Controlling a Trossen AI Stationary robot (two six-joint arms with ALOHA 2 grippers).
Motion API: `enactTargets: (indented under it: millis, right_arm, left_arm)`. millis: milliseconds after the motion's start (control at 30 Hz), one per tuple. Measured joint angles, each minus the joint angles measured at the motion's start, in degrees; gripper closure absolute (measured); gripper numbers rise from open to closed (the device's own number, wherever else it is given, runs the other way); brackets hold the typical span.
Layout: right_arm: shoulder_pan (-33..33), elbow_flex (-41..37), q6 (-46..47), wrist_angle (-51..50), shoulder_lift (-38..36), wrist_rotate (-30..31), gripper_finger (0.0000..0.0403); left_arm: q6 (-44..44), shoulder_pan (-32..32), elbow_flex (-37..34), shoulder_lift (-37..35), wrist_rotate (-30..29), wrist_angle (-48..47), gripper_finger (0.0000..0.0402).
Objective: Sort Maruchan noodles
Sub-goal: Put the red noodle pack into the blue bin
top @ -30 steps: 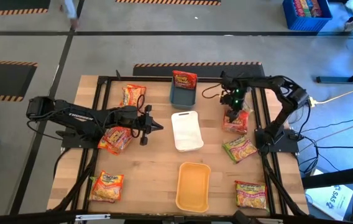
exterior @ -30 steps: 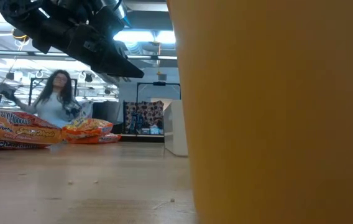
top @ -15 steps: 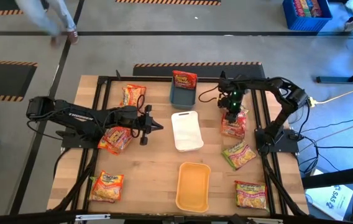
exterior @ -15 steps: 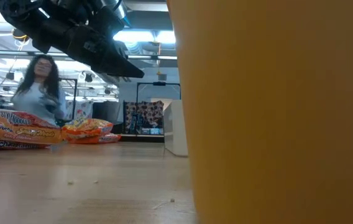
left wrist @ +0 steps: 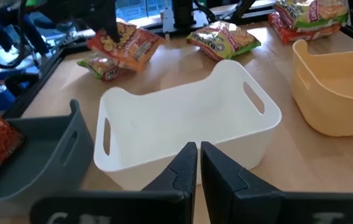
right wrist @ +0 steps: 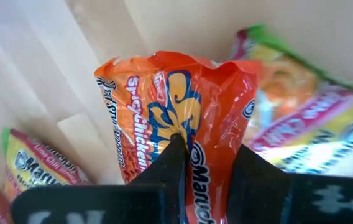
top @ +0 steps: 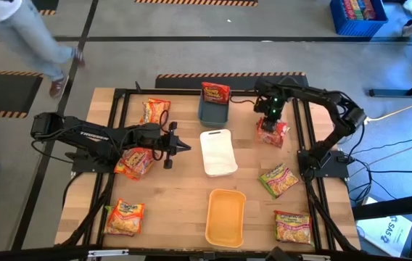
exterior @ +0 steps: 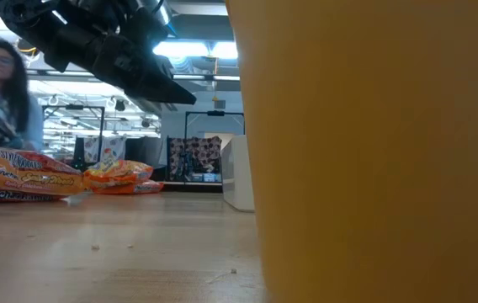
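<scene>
My right gripper [top: 270, 119] is shut on a red-orange Maruchan packet [top: 273, 134] [right wrist: 176, 106] at the far right of the table. More packets lie flat on the table: three green ones [top: 279, 179] [top: 293, 227] on the right, three orange ones [top: 155, 110] [top: 135, 161] [top: 124, 217] on the left. A red packet [top: 215, 93] leans in the blue-grey tray [top: 212, 114]. My left gripper [top: 184, 147] [left wrist: 197, 155] hovers shut, left of the white tray [top: 218, 154]. My right gripper pinches the red-orange packet between its two fingers near its upper end [right wrist: 187, 134]. The fingers come from above and point down. The packet hangs below them, crumpled at the pinch; whether its lower end is clear of the table I cannot tell.
An orange-yellow tray [top: 225, 216] stands near the front edge and fills the right of the low view [exterior: 374, 151]. A black frame rail [top: 302, 130] runs beside my right gripper. A person [top: 25, 29] walks on the floor beyond the far left corner.
My right gripper has risen and gone a little toward the far edge with the red-orange packet, which has come up from lying flat and now hangs below it. The person has walked along the far left of the room.
</scene>
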Motion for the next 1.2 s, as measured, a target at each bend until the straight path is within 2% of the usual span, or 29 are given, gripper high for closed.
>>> enactTargets:
  millis: [200,333,433,600,767,967,1200]
  right_arm:
    - [0.6,5.13,2.35,0.26,-2.31,2.16,0.0354]
    - [3.92,9.63,3.88,3.74,-2.78,5.38,0.0354]
    - [7.75,12.31,4.2,9.76,-2.77,8.9,0.0354]
    - [13.28,14.12,4.18,22.66,-2.79,14.52,0.0354]
    - [16.05,14.25,3.77,35.52,-1.75,15.92,0.0354]
    - [17.01,14.52,2.27,44.98,0.09,17.01,0.0354]
    - [16.81,21.74,2.62,42.38,5.36,18.73,0.0354]
  left_arm:
    - [0.91,0.0,0.0,0.0,-0.38,0.34,0.0385]
    - [0.92,0.02,0.0,0.0,-3.83,0.09,0.0385]
    - [0.94,0.02,0.0,0.0,-6.2,-0.8,0.0385]
    - [1.02,0.02,0.0,0.0,-6.97,-2.37,0.0385]
    - [1.08,0.64,0.0,0.0,-6.8,-2.54,0.0385]
    - [2.27,3.46,0.0,0.0,0.11,-2.3,0.0385]
    - [2.35,6.63,0.0,0.0,7.72,-1.24,0.0385]
